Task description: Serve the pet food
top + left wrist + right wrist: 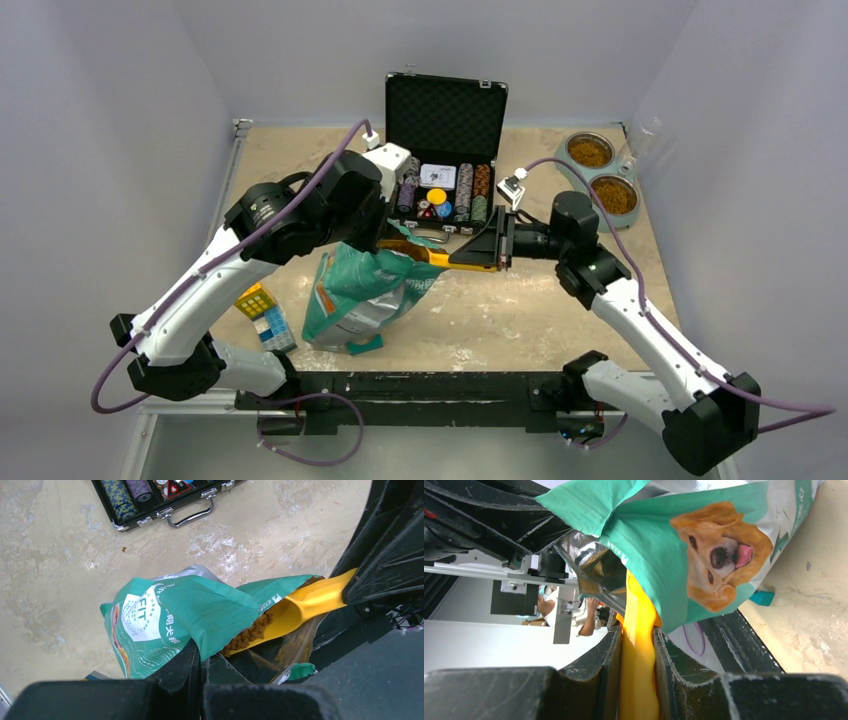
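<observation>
- Overhead: the teal bag (362,295) stands on the table (520,320) between the arms. The left gripper (378,238) is at its top edge, and the right gripper (503,240) reaches a yellow scoop (455,260) into the mouth.
- Only this view catches the twin bowls (603,172) far right, both holding brown pellets; the poker chip case (445,150) is behind.
- Left wrist view: fingers pinched tight on the bag's rim, and there's the pet food (248,636), heaped on the scoop inside the opening.
- Right wrist view: jaws clamped on the scoop's handle, with the food hidden and the bag's dog picture facing us.
</observation>
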{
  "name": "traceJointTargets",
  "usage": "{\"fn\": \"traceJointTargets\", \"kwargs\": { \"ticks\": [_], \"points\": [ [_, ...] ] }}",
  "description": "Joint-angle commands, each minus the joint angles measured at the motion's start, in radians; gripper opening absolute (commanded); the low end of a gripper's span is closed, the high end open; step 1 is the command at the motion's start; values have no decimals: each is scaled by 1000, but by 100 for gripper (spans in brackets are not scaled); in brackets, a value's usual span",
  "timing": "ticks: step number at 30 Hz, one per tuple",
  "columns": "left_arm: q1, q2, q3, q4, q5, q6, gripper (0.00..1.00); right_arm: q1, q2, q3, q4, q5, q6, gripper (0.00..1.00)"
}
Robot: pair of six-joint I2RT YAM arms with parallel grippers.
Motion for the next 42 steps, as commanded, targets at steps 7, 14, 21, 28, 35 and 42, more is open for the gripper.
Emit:
{"fn": "traceJointTargets", "kwargs": {
  "ticks": [7, 14, 21, 28, 35, 42],
  "points": [
    [4, -73, 30, 204, 8, 32, 0, -61, -127, 42, -201, 18, -36, 0],
    [4, -67, 26, 204, 22, 47, 0, -86, -174, 30, -217, -21, 45, 0],
    [4, -86, 0, 213, 28, 59, 0, -103, -226, -12, -210, -43, 151, 0],
    [4, -109, -27, 229, 5, 63, 0, -129, -284, -41, -262, -61, 196, 0],
    [4, -125, -48, 224, -88, 30, 0, -141, -344, -105, -280, -48, 312, 0],
    [4, -150, -74, 233, -143, 29, 0, -165, -387, -135, -268, -43, 391, 0]
  ]
}}
